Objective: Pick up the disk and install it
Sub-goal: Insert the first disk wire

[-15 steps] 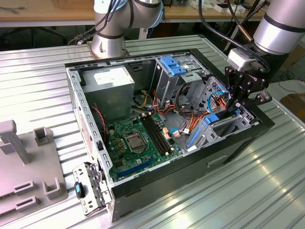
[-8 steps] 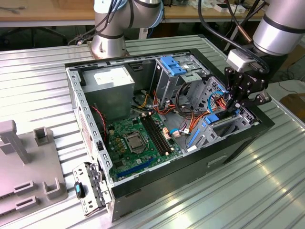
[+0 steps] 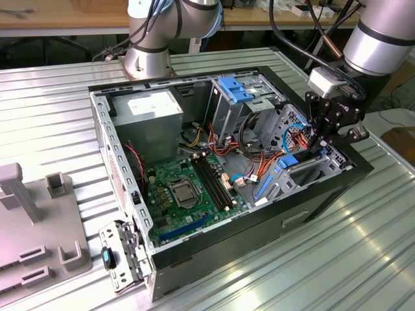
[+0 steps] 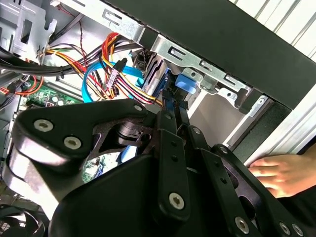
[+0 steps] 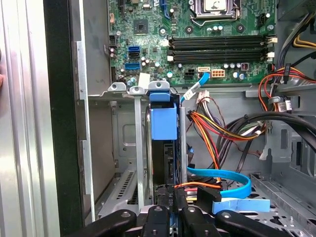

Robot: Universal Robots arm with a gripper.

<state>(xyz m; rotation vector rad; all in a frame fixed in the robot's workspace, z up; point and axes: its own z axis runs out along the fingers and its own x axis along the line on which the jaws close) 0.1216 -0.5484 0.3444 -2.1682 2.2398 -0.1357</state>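
Tool: the black tool [image 3: 322, 144] is down inside the open computer case [image 3: 214, 249], at the drive bay on the exterior view's right; its linkage shows in both wrist views, with the tip at [image 5: 170, 217] in the first wrist view.
Grip: the fingers [image 4: 170, 106] are pressed close together on the edge of the disk, pinching it.
Disk: the disk [image 5: 164, 148] stands on edge in the metal drive cage [image 5: 140, 148], blue carrier tab toward the motherboard; in the exterior view a bit of its blue bracket [image 3: 290, 160] peeks out just below the tool.
Cage: silver rails sit just beside the disk on both sides, against the case's black side wall.
Cables: orange, yellow and red power leads [image 5: 222, 131] and a flat blue data cable [image 5: 222, 177] run just beside the disk's bay.
Motherboard: the green motherboard [image 3: 188, 188] lies flat on the case floor, well apart from the tool.
Power supply: grey box [image 3: 152, 113] in the far corner of the case.
Hand: a person's hand [image 4: 281, 173] rests on the ribbed metal worktop [image 3: 324, 259] just outside the case.
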